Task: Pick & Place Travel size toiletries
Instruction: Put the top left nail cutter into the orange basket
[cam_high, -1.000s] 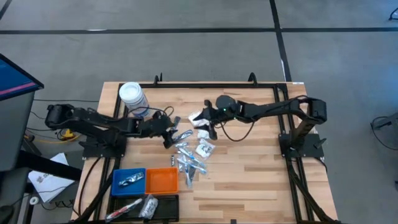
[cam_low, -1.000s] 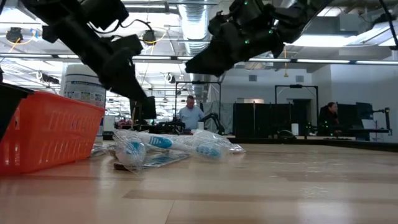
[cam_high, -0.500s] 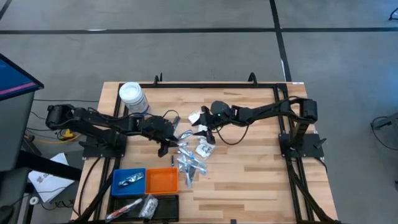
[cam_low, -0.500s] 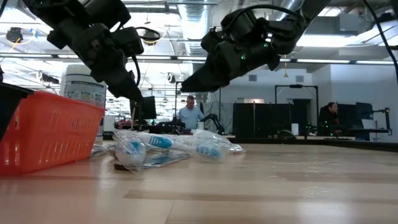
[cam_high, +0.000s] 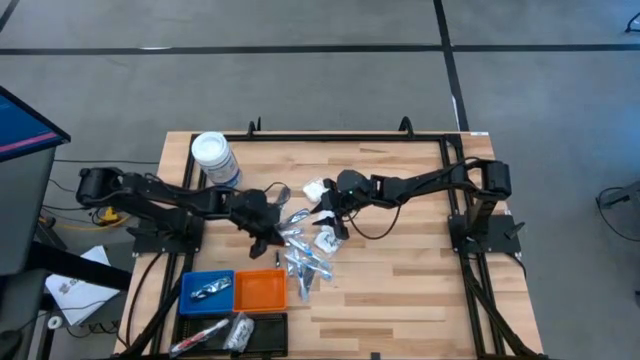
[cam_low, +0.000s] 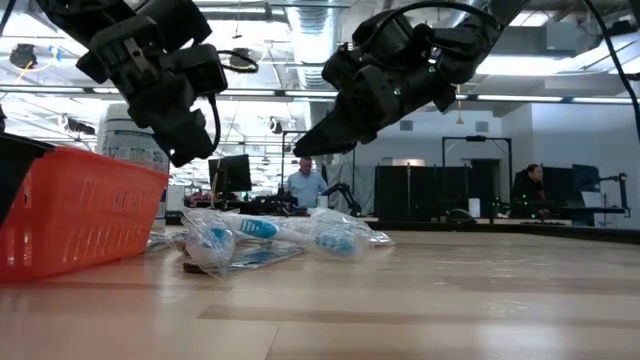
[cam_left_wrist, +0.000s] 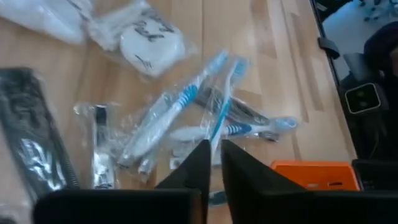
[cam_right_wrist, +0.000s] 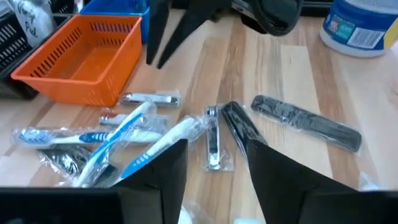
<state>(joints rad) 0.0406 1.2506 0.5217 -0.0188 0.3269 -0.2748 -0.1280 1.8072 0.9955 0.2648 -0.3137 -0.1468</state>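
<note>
The travel size toiletries (cam_high: 302, 252) lie loose on the wooden table: wrapped blue-and-white toothbrushes (cam_left_wrist: 180, 106), a nail clipper (cam_right_wrist: 212, 142), black combs (cam_right_wrist: 306, 122) and white packets (cam_left_wrist: 149, 42). My left gripper (cam_left_wrist: 213, 163) hangs shut just above the left side of the pile (cam_low: 265, 232), slanting down, with nothing between its fingers. My right gripper (cam_right_wrist: 214, 165) stands open above the pile's far right side, also slanting down and touching nothing. Some toothbrushes rest across other items.
A white-lidded jar (cam_high: 213, 158) stands at the far left. An orange basket (cam_high: 261, 290), a blue tray (cam_high: 207, 290) and a black tray (cam_high: 230, 330) sit at the near left. Bare wood (cam_high: 400, 280) spreads to the right of the pile.
My left gripper has swung its fingers round toward the table's near edge, over the left side of the pile, and shut. My right gripper has sunk and come leftward toward the pile. The toiletries have not moved.
</note>
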